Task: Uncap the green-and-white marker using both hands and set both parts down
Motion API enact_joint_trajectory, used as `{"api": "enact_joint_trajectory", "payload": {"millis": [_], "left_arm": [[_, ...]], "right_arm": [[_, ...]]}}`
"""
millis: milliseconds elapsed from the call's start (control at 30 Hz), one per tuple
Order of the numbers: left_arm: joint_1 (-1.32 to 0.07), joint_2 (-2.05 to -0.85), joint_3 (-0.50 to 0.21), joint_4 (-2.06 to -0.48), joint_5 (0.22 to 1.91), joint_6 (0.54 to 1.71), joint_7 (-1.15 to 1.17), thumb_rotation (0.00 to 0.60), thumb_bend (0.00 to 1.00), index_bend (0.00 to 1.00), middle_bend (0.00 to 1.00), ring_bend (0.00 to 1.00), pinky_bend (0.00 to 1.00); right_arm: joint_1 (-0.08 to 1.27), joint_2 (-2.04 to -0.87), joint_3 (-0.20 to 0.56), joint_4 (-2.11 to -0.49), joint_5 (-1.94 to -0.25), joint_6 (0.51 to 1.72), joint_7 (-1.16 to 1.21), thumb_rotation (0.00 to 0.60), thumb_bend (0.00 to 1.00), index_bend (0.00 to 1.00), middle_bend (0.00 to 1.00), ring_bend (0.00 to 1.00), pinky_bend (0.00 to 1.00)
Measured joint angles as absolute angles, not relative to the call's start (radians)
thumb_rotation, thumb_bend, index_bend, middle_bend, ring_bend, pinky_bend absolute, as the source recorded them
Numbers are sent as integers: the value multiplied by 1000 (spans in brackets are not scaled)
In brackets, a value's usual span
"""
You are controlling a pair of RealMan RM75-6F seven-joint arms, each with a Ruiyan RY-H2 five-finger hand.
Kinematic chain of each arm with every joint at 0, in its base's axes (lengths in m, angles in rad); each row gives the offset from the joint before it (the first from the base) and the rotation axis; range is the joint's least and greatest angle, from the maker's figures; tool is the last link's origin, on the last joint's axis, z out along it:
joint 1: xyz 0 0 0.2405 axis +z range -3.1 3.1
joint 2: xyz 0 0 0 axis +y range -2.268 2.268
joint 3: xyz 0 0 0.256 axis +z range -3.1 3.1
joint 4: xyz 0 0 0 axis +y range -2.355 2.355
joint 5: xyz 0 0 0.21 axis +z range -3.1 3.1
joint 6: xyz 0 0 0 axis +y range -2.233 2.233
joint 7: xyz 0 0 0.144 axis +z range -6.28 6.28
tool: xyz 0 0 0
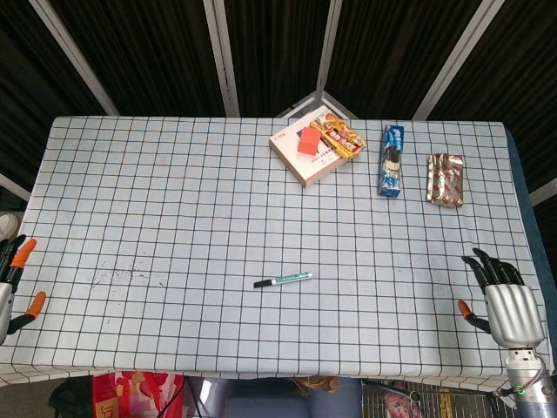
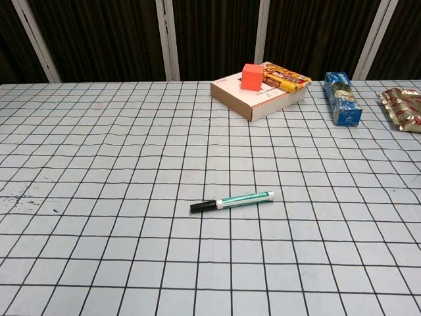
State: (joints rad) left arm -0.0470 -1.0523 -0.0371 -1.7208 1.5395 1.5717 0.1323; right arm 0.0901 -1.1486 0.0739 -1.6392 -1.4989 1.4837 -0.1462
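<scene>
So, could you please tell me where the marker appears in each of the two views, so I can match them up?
Head view: the marker lies near the table's centre, toward the near edge, black cap pointing left.
Chest view: the marker lies just below the middle of the picture, cap again on the left.
Shared landmark: the flat box with the orange block on it, beyond the marker and slightly to its right.

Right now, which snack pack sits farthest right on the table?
The brown foil snack pack, at the table's far right edge; the blue pack lies left of it.
</scene>
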Motion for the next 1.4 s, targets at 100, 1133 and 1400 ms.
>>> {"api": "enact_joint_trajectory", "payload": {"millis": [100, 1133, 1400], "left_arm": [[-45, -1053, -34, -1716, 1538, 1568, 127, 600, 481, 67, 30, 0, 101], [-66, -1095, -51, -1708, 1544, 1557, 154, 600, 482, 67, 30, 0, 100], [-62, -1088, -51, -1726, 1547, 1568, 164, 600, 481, 67, 35, 0, 101]], "right_arm": [[91, -1154, 72, -1636, -1496, 1479, -148, 600, 276, 210, 147, 191, 205], [110, -1164, 76, -1647, -1483, 1449, -154, 600, 276, 210, 147, 188, 205], [163, -1206, 100, -1682, -1462, 1385, -196, 600, 276, 233, 147, 174, 198]]}}
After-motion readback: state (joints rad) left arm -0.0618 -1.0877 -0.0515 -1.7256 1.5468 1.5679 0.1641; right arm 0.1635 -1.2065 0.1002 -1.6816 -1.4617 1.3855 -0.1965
